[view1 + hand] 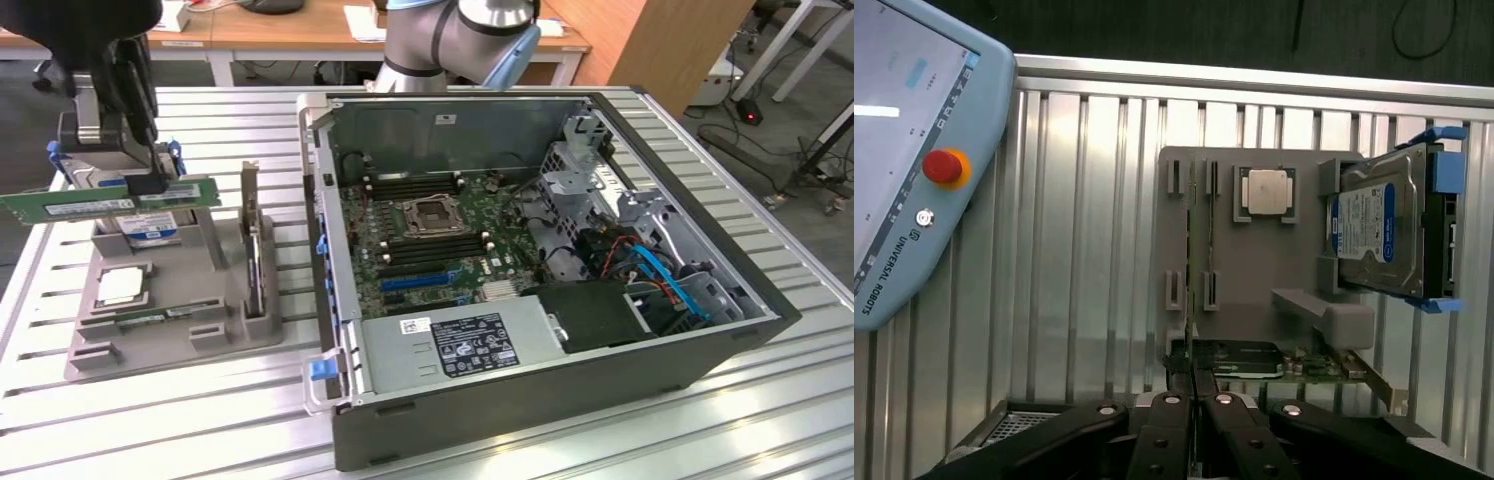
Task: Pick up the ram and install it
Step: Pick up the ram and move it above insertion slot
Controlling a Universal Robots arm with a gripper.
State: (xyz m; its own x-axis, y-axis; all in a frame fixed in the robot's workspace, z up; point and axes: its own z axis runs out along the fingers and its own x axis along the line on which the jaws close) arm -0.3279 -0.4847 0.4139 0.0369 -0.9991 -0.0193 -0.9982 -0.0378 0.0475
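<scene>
The ram (67, 205) is a long green stick held level in the air above the grey parts holder (174, 330) at the exterior view's left. My black gripper (147, 185) is shut on it near its middle. In the wrist view the ram (1190, 250) shows edge-on as a thin dark line rising from my gripper (1194, 385), over the holder (1254, 270). The open computer case (694, 330) lies to the exterior view's right, with the motherboard (400, 265) and its dark memory slots (400, 183) uncovered.
On the holder sit a silver processor chip (120, 285), a hard drive with a blue label (1379, 235) and an upright card (250, 230). A teach pendant (914, 150) lies on the slatted metal table (160, 420). Cables and drive cages crowd the case's right side.
</scene>
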